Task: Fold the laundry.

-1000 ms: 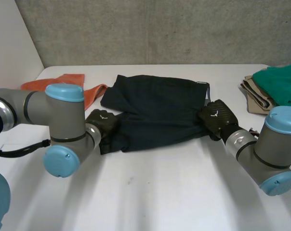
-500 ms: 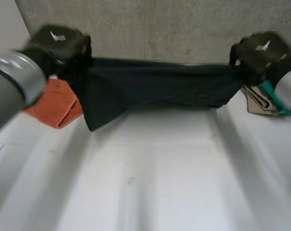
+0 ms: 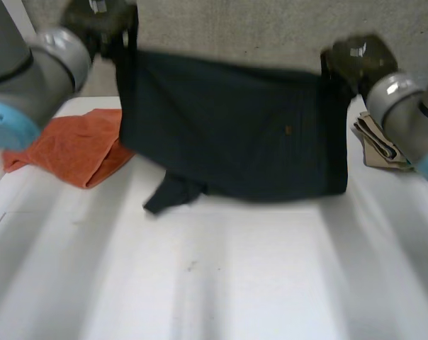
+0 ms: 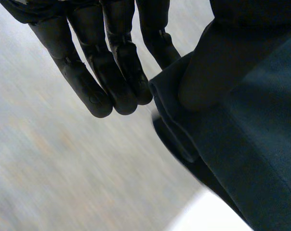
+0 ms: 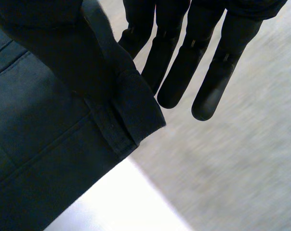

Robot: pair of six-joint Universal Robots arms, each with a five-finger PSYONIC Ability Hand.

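Note:
A dark navy garment (image 3: 235,134) hangs spread in the air between my two hands, its lower edge and one loose flap above the white table (image 3: 235,283). My left hand (image 3: 97,18) holds its upper corner on the left side. In the left wrist view the thumb presses the hem of the garment (image 4: 251,159) against the straight fingers (image 4: 95,82). My right hand (image 3: 356,60) holds the opposite upper corner. There the thumb pins the hemmed edge of the garment (image 5: 39,144) against the fingers (image 5: 184,67).
An orange cloth (image 3: 76,145) lies crumpled on the table at the left, partly behind the hanging garment. A folded beige pile (image 3: 375,142) sits at the right edge under my right arm. A grey wall stands behind the table.
The garment lay flat on the table with a hand at each side. Both hands have closed on it and risen, so it now hangs stretched between them.

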